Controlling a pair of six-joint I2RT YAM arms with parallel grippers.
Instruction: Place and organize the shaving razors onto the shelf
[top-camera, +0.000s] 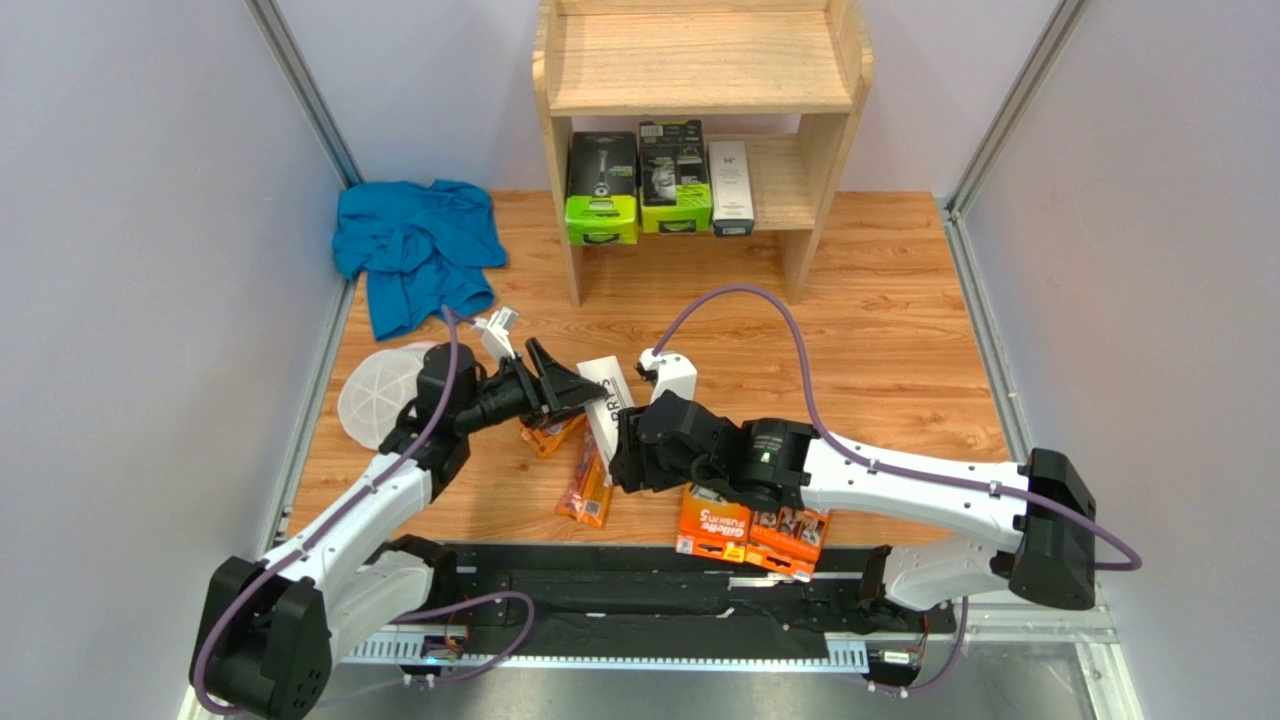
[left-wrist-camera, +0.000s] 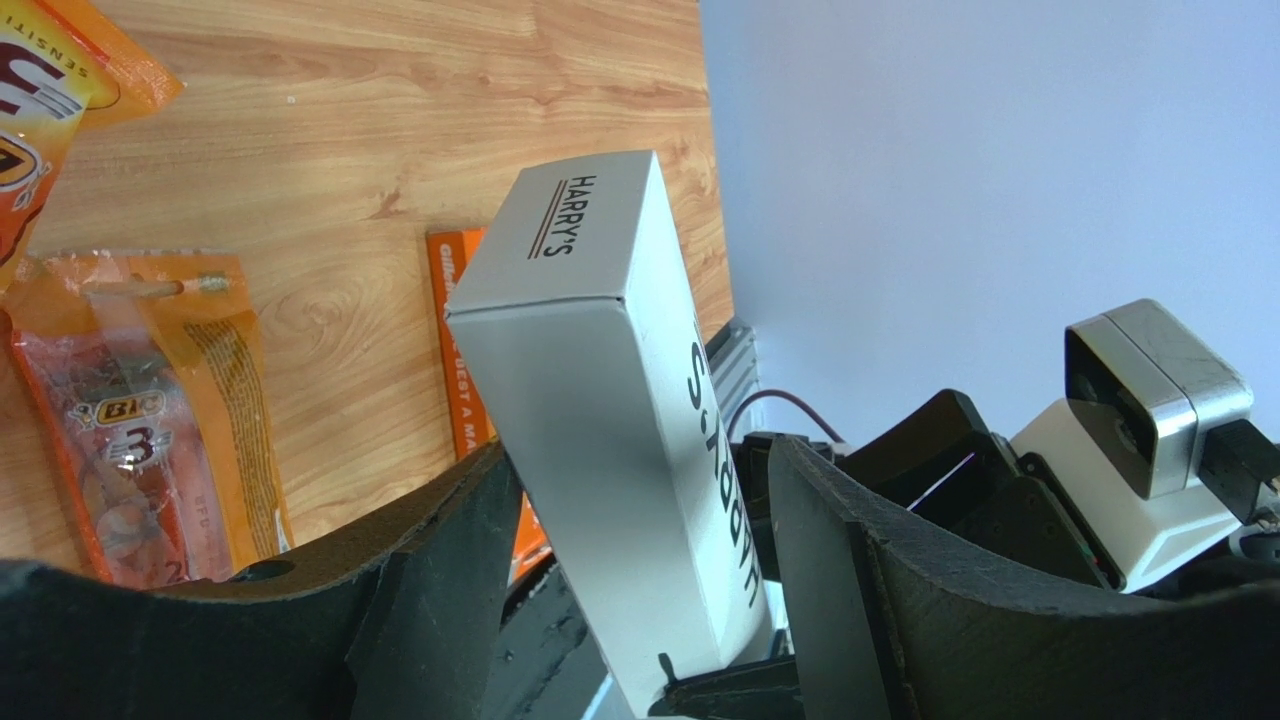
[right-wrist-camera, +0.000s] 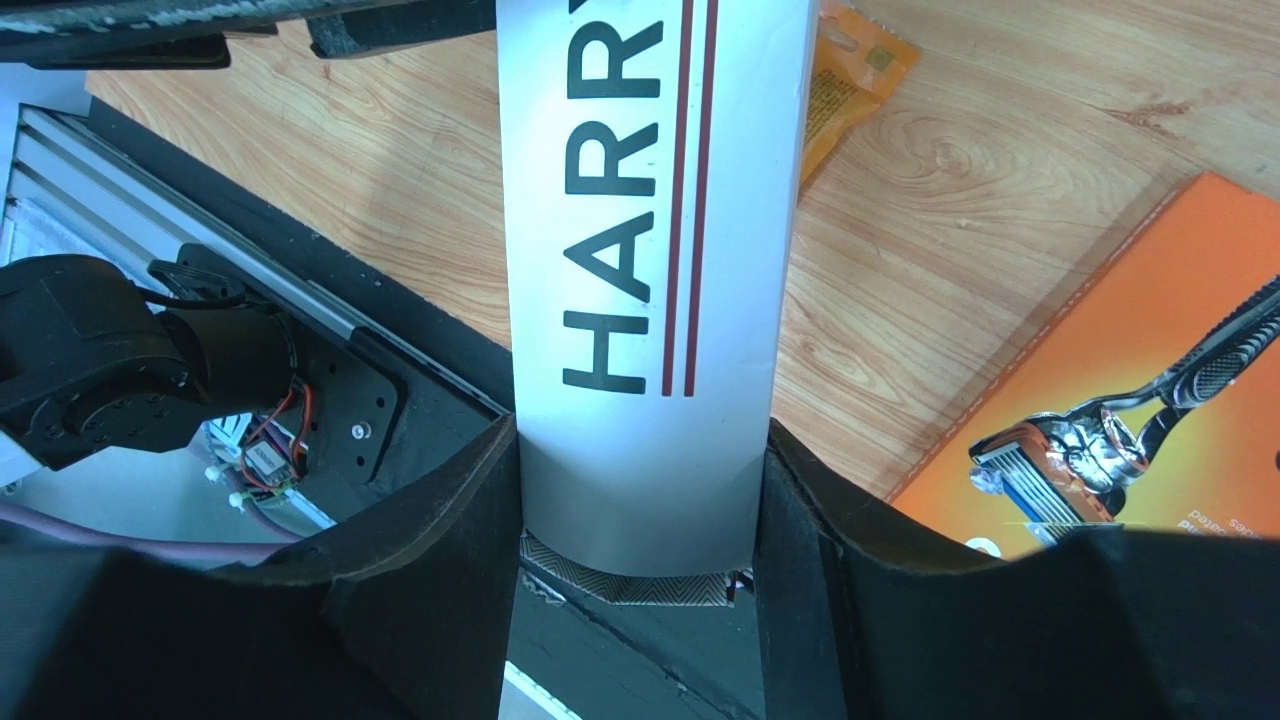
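harry's box (top-camera: 606, 402) is up off the table (top-camera: 902, 345), tilted, front and centre between both arms. right gripper (right-wrist-camera: 639, 495) has it clamped at one end, fingers tight on both sides of the printed face. left gripper (left-wrist-camera: 646, 465) sits astride the other end, jaws open, one finger brushing an edge and a gap showing at the other. underneath lie two orange blister packs (top-camera: 586, 488), and just beside them, under the right arm, two flat orange boxes (top-camera: 714, 522). well behind stands the shelf (top-camera: 827, 150): on its lower tier a second white box (top-camera: 730, 183) stands next to two green-and-black packs (top-camera: 601, 188). off left, a blue cloth (top-camera: 413, 248) and a white mesh disc (top-camera: 376, 398).
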